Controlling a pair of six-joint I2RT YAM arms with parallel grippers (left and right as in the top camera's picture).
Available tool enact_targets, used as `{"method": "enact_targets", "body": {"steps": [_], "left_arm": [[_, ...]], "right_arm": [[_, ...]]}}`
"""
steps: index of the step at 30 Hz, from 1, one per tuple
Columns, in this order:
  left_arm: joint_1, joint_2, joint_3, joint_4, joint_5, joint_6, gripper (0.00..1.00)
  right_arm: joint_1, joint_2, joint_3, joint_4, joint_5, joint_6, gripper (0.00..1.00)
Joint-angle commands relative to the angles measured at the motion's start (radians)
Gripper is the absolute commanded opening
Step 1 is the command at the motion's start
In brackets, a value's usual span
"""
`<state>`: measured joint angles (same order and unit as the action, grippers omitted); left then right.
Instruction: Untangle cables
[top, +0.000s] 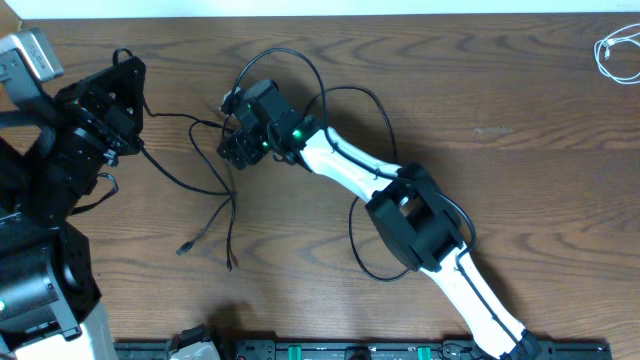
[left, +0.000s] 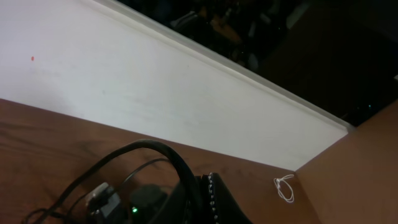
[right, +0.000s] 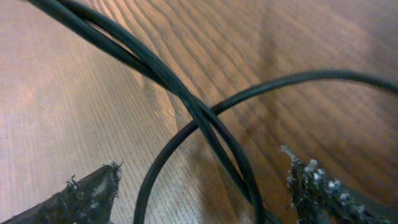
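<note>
Brown wooden table (top: 520, 150) carries the tangled black cables (right: 174, 92) — the right gripper (right: 202, 167) straddles their crossing, jaws wide, holding nothing; next, I judge, pinch one strand and draw it clear.

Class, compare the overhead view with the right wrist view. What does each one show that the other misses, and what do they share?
Only the overhead view shows the white cable bunched near the table's far right corner, the loose plug ends and the whole right arm. Only the right wrist view shows, close up, the black cables crossing between the fingertips of the open right tool. Both show black cables lying on the wooden table.
</note>
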<state>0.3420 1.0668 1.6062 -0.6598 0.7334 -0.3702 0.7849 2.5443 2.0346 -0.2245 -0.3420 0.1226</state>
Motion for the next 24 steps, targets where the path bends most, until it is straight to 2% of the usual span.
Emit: {"method": "enact_targets", "body": {"steps": [1,4,8,11,13,18,24], "left_arm": [[-0.002,-0.003,0.027,0.002,0.019,-0.009,0.07],[-0.002,-0.003,0.027,0.002,0.019,-0.009,0.08],[-0.002,-0.002,0.027,0.002,0.018,-0.008,0.07],[-0.002,0.0,0.027,0.002,0.018,-0.008,0.08],[-0.001,0.005,0.027,0.0,0.018,-0.008,0.07],[-0.001,0.034,0.027,-0.05,0.018,-0.008,0.07],[-0.002,0.095,0.027,-0.178,0.019,0.023,0.07]], "right_arm": [[0.013,0.039,0.012,-0.001,0.05,-0.004,0.82],[0.016,0.039,0.012,-0.003,0.081,-0.004,0.71],[0.013,0.039,0.012,-0.005,0.085,-0.003,0.49],[0.005,0.035,0.012,-0.012,0.077,0.039,0.28],[-0.005,0.016,0.012,-0.031,0.05,0.053,0.19],[-0.051,-0.085,0.012,-0.155,-0.046,0.054,0.12],[-0.123,-0.26,0.012,-0.379,-0.139,-0.05,0.06]]}}
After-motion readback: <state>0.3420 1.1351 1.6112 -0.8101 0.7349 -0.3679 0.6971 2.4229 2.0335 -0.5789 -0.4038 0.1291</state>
